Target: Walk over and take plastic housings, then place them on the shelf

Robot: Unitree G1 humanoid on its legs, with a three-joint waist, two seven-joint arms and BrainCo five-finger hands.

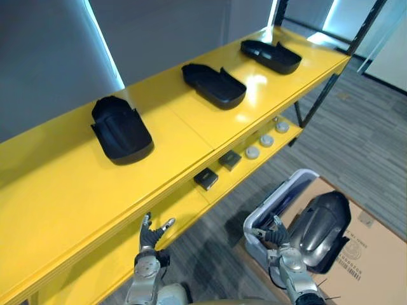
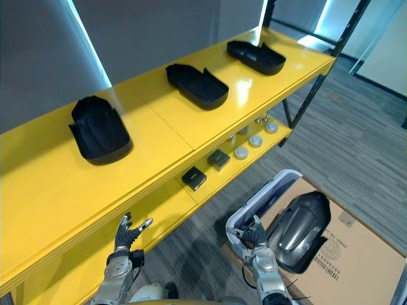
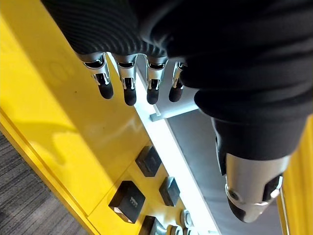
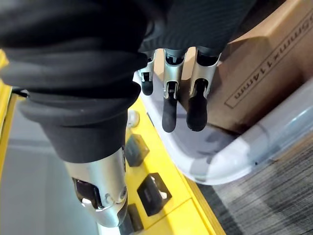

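Observation:
Three black plastic housings lie open side up along the top yellow shelf [image 1: 57, 210]: one on the left [image 1: 121, 130], one in the middle [image 1: 214, 84] and one at the far right [image 1: 270, 55]. A fourth, glossy dark housing [image 1: 321, 230] rests open side up on a cardboard box [image 1: 372, 254] at the lower right. My left hand [image 1: 151, 238] hangs open below the shelf's front edge, holding nothing; its fingers [image 3: 128, 90] are straight. My right hand [image 1: 275, 235] is open too, fingers [image 4: 168, 105] relaxed over a white bin's rim, just left of the glossy housing and apart from it.
The white bin [image 1: 280, 194] stands on the grey carpet beside the shelf. On the lower yellow shelf sit small black blocks [image 1: 206, 179] and round silver discs [image 1: 266, 140]. The top shelf has bare room between the housings.

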